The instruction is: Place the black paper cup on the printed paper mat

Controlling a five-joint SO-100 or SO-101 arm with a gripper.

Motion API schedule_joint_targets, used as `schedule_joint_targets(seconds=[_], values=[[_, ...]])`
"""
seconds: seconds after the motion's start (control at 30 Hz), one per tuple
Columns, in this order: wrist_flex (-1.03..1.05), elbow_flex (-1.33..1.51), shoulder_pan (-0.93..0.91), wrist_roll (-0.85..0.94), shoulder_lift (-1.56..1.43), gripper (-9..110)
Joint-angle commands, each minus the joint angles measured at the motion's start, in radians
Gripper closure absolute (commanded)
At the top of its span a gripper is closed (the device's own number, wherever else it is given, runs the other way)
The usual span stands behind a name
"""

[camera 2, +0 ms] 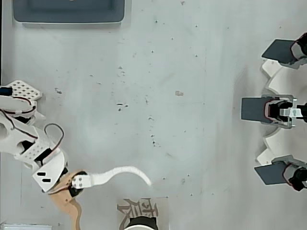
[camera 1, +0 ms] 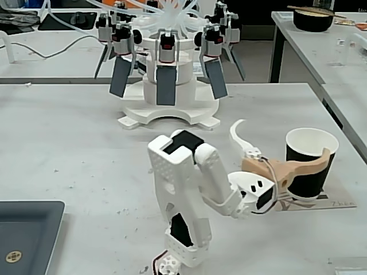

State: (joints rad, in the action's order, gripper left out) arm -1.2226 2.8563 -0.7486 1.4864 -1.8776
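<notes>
The matte black paper cup (camera 1: 310, 159), tapered with a white rolled rim, stands upright on the beige printed paper mat (camera 1: 335, 201) at the right. The gripper (camera 1: 282, 150) is released, its curved white and tan fingers spread wide, the cup free.

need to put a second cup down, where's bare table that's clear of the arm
The broad grey tabletop is bare between the dark grey tray and the white fixture with grey paddles in the overhead view. It is crowded by the black paper cup on its printed paper mat, where the open gripper sits.
</notes>
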Motion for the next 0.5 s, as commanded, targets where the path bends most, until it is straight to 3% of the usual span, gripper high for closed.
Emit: schedule_joint_targets(seconds=[0.0, 0.47], values=[[-0.017, 0.043, 0.066, 0.012, -0.129, 46], [0.037, 0.213, 0.354, 0.071, -0.411, 48]])
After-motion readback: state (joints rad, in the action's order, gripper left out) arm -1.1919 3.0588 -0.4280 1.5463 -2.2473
